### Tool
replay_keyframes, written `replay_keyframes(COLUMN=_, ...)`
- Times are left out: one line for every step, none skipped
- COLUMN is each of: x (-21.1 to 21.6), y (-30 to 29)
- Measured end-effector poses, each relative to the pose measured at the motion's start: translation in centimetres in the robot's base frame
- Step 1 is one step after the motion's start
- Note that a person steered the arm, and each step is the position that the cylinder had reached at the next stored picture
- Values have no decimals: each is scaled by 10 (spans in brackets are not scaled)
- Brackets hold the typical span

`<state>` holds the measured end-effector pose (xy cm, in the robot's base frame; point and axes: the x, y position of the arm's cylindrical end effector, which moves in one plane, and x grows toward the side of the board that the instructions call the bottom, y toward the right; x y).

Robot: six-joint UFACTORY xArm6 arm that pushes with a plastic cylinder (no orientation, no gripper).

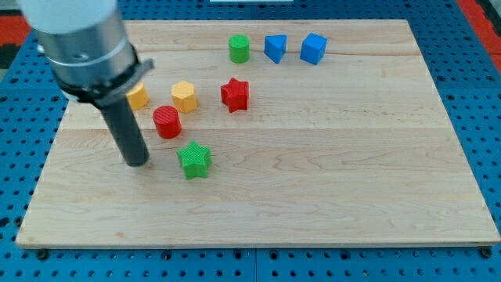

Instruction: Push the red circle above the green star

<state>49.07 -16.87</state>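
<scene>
The red circle (167, 122) sits on the wooden board, up and to the left of the green star (194, 160). The two blocks are close together but apart. My tip (137, 162) rests on the board to the left of the green star and below-left of the red circle, touching neither. The dark rod rises from the tip to the grey arm body at the view's top left.
A yellow hexagon (184, 95) and a red star (235, 94) lie above the red circle. An orange block (138, 96) is partly hidden behind the rod. A green cylinder (239, 48) and two blue blocks (275, 48) (313, 48) sit near the top edge.
</scene>
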Motion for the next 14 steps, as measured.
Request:
replay_keyframes(x=-14, y=84)
replay_keyframes(x=27, y=131)
replay_keyframes(x=31, y=123)
replay_keyframes(x=-18, y=149)
replay_keyframes(x=-59, y=149)
replay_keyframes(x=-65, y=110)
replay_keyframes(x=-72, y=72)
replay_keyframes(x=-80, y=26)
replay_keyframes(x=-60, y=-33)
replay_keyframes(x=-37, y=-37)
replay_keyframes(x=-24, y=66)
replay_keyframes(x=-40, y=36)
replay_keyframes(x=-47, y=102)
replay_keyframes(x=-35, y=167)
